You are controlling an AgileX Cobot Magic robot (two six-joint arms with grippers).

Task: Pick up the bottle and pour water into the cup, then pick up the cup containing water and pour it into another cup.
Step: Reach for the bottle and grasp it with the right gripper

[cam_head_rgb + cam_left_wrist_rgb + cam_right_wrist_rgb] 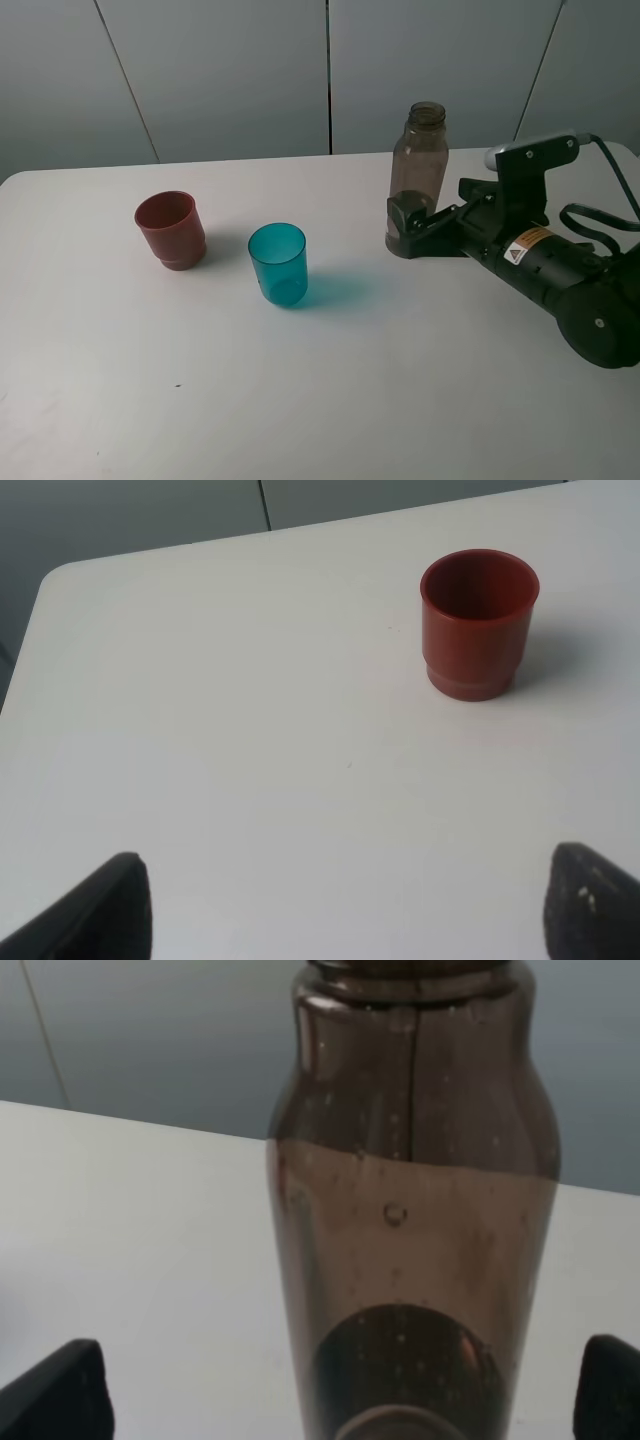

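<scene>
The smoky grey-brown bottle [420,165] stands upright and uncapped at the back right of the white table, partly filled with water. My right gripper [407,228] is open with its fingers on either side of the bottle's lower part. In the right wrist view the bottle [410,1240] fills the middle and both fingertips [55,1390] stand clear of its sides. The teal cup [278,263] stands upright near the table's middle. The red-brown cup [171,230] stands to its left and also shows in the left wrist view [478,620]. My left gripper [340,910] is open and empty above bare table, out of the exterior view.
The white table [300,400] carries only these three things. Its rounded back-left corner [60,580] shows in the left wrist view. Grey wall panels stand behind the table. The right arm's black cable [600,215] loops at the far right.
</scene>
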